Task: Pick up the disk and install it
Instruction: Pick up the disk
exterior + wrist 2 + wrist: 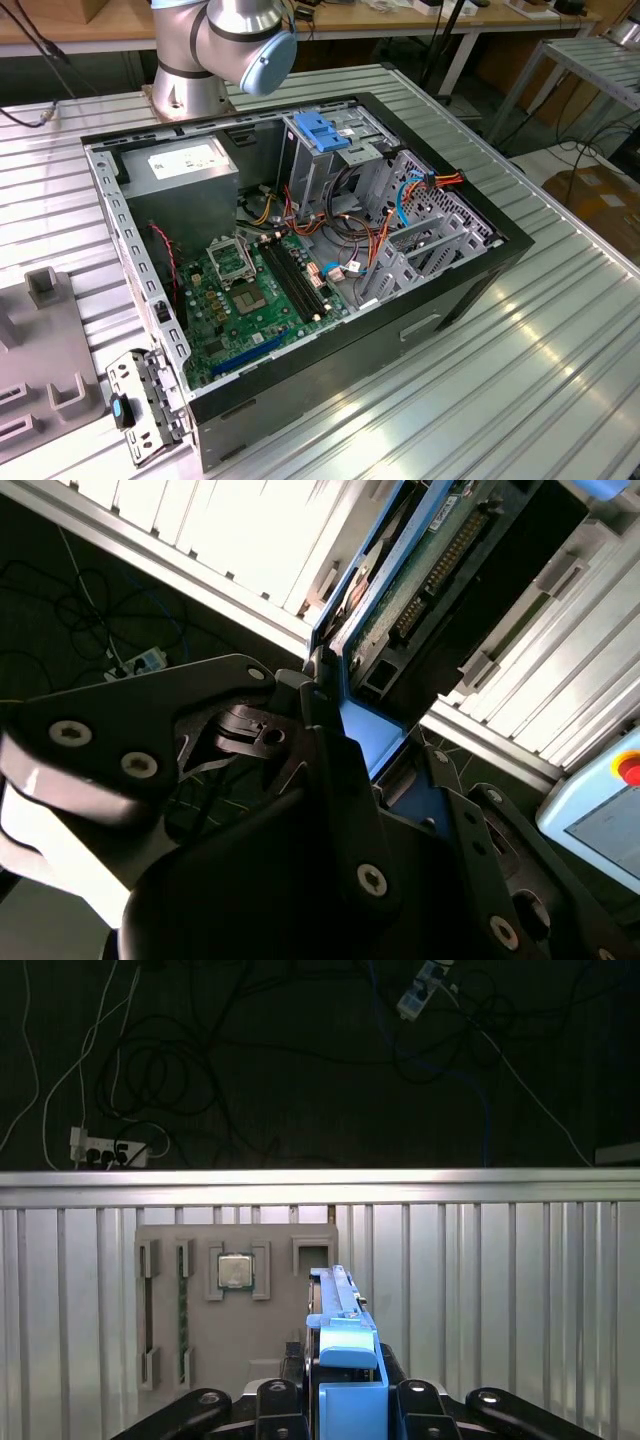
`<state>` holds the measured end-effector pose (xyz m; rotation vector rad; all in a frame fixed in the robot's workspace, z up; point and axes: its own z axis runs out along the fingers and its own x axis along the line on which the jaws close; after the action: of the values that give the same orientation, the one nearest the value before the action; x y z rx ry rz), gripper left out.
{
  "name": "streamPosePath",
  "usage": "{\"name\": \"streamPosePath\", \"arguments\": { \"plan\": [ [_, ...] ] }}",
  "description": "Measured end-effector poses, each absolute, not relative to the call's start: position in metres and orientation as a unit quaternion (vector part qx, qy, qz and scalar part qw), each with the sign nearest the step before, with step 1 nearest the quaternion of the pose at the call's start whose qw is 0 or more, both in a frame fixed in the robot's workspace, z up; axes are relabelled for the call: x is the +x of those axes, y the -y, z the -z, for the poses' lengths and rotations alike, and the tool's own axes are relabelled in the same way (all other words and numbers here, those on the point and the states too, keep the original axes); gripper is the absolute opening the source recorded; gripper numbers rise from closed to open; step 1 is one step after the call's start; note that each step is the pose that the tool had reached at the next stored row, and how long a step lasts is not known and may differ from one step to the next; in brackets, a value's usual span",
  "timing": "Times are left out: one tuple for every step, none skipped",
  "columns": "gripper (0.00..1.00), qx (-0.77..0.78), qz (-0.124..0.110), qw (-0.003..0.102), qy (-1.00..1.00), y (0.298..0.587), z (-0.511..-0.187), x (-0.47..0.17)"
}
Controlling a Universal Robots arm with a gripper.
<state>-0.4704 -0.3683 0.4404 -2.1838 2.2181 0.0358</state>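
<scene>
In the first wrist view the disk (345, 1345) stands edge-on, its bright blue rail and end tab rising between the two black fingers (275, 1400) of my gripper (345, 1395). The gripper is shut on it. The second wrist view shows the disk (425, 565) from the side, with a green circuit board framed by blue rails, held by the gripper (335, 715) above the ribbed table. In the exterior view the open computer case (470, 290) lies on the table, and its tall grey drive cage with a light-blue latch (322, 130) stands at the back.
Below the gripper a grey fixture plate (300, 1300) holds a processor chip (235, 1270) and a memory stick (182, 1310). The arm's base (215, 50) stands behind the case. Inside the case are a green motherboard (250, 300) and orange cables (350, 240). Cables and a power strip (105, 1148) lie on the floor.
</scene>
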Motion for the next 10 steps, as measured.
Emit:
{"name": "streamPosePath", "arguments": {
  "plan": [
    [0.37,-0.701,-0.011,0.014,-0.712,0.3683,-0.4411,-0.4704],
    [0.37,-0.701,-0.011,0.014,-0.712,0.3683,-0.4415,-0.4704],
    [0.37,-0.701,-0.011,0.014,-0.712,0.3683,-0.4421,-0.4704],
    [0.37,-0.701,-0.011,0.014,-0.712,0.3683,-0.4426,-0.4704],
    [0.37,-0.701,-0.012,0.014,-0.712,0.3683,-0.4432,-0.4704],
    [0.37,-0.701,-0.011,0.014,-0.712,0.3683,-0.4437,-0.4704],
    [0.37,-0.701,-0.011,0.014,-0.713,0.3683,-0.4446,-0.4704],
    [0.37,-0.701,-0.011,0.014,-0.712,0.3683,-0.4453,-0.4704],
    [0.37,-0.701,-0.011,0.014,-0.712,0.3683,-0.4463,-0.4704],
    [0.37,-0.701,-0.011,0.014,-0.712,0.3683,-0.4468,-0.4704]
  ]
}}
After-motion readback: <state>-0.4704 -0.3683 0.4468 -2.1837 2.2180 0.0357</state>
